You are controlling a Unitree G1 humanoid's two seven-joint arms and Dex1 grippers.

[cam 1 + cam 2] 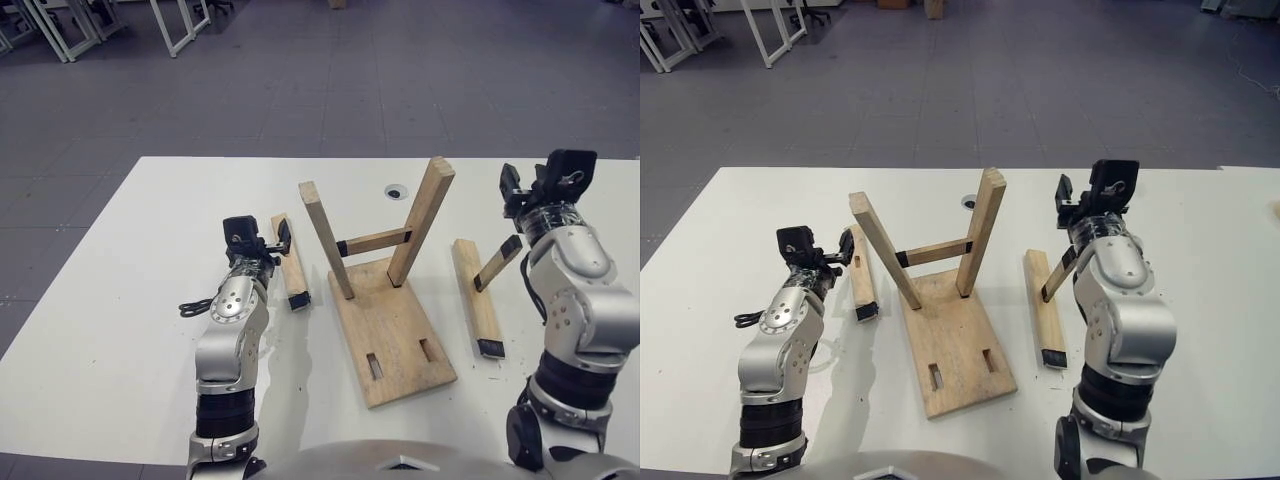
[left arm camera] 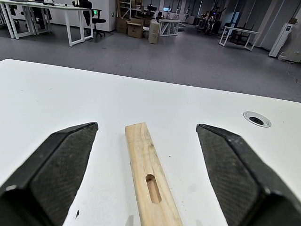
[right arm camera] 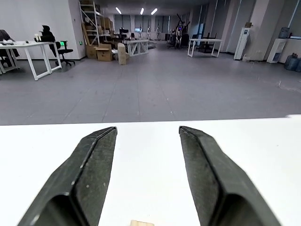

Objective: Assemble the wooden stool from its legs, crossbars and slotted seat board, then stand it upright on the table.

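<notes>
The seat board [image 1: 395, 335] lies flat in the middle of the white table [image 1: 120, 300]. Two legs stand tilted in its far slots, one on the left [image 1: 325, 238] and one on the right [image 1: 422, 220], and a crossbar [image 1: 377, 241] joins them. The two near slots [image 1: 374, 366] are open. Just left of the board a loose leg [image 2: 150, 183] lies flat with its slot facing up. The left gripper [image 2: 146, 125] sits over its far end, fingers spread wide on either side and clear of the wood. To the right of the board another leg [image 1: 476, 298] lies flat, with a second crossbar [image 1: 498, 264] sticking up from it at a slant. The right gripper [image 3: 148, 128] is beyond that leg's far end, open and gripping nothing.
</notes>
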